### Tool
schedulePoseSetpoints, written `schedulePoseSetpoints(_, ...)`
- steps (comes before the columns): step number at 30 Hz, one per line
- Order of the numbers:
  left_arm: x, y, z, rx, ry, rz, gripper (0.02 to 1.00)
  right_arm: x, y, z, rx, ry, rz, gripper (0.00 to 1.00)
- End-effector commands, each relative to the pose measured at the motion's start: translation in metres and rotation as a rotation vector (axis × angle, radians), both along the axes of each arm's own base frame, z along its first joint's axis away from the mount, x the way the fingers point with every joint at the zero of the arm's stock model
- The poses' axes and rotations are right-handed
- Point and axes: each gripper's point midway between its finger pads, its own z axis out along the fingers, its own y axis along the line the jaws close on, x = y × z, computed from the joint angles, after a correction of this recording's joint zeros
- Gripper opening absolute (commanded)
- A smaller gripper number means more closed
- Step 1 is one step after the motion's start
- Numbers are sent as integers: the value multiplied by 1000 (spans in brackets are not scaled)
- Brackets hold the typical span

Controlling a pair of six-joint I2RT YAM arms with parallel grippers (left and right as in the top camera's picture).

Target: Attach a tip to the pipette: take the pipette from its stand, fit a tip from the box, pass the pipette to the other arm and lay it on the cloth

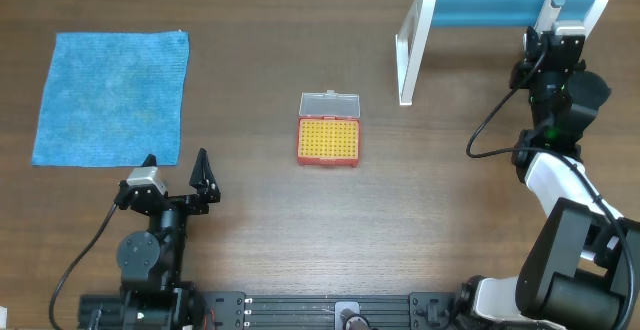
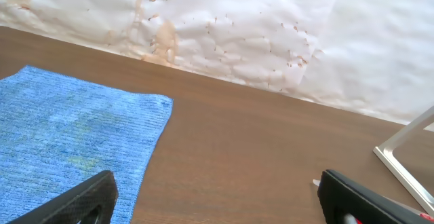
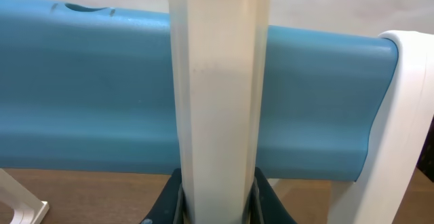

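The white pipette (image 1: 553,5) hangs upright on the blue bar of its stand (image 1: 480,8) at the back right. My right gripper (image 1: 552,38) is at it; in the right wrist view its dark fingers (image 3: 173,198) press both sides of the pipette body (image 3: 217,95) in front of the blue bar (image 3: 88,95), so it is shut on the pipette. The tip box (image 1: 328,140), orange with yellow tips and its clear lid open, sits mid-table. The blue cloth (image 1: 112,98) lies flat at the left. My left gripper (image 1: 175,165) stands open and empty near the cloth's near right corner.
The stand's white side frame (image 1: 410,55) reaches toward the table's middle and also shows in the left wrist view (image 2: 407,156). A white wall (image 2: 271,41) runs behind the table. Bare wood lies between the cloth (image 2: 61,136) and the tip box.
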Motion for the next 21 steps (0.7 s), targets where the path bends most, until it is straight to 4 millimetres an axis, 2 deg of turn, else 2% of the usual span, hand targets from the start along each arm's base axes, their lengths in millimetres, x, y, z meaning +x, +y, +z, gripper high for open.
schedulePoseSetpoints(1, 0, 3, -1, -4, 1, 16, 954, -9, 3, 21, -17, -48, 3, 80)
schedulePoseSetpoints(4, 0, 3, -1, -4, 1, 16, 956, -22, 10, 26, -21, -59, 8, 80)
schedulePoseSetpoints(6, 0, 3, -1, -4, 1, 16, 954, -32, 24, 34, -28, -81, 30, 80)
schedulePoseSetpoints(8, 0, 3, -1, -4, 1, 16, 956, -42, 46, 46, -35, -116, 73, 80)
schedulePoseSetpoints(9, 0, 3, -1, -4, 1, 16, 954, -47, 65, 56, -43, -147, 114, 80)
schedulePoseSetpoints(10, 0, 3, -1, -4, 2, 16, 952, -55, 97, 70, -38, -211, 186, 80)
schedulePoseSetpoints(11, 0, 3, -1, -4, 1, 16, 952, -62, 119, 79, 2, -264, 242, 82)
schedulePoseSetpoints(13, 0, 3, -1, -4, 1, 16, 952, -72, 153, 86, 123, -330, 339, 80)
schedulePoseSetpoints(15, 0, 3, -1, -4, 2, 16, 954, -81, 191, 77, 234, -335, 468, 80)
schedulePoseSetpoints(16, 0, 3, -1, -4, 2, 17, 952, -86, 219, 70, 232, -324, 595, 80)
schedulePoseSetpoints(19, 0, 3, -1, -4, 2, 17, 954, -93, 262, 58, 237, -352, 738, 80)
schedulePoseSetpoints(21, 0, 3, -1, -4, 2, 16, 952, -91, 287, 31, 260, -275, 793, 84)
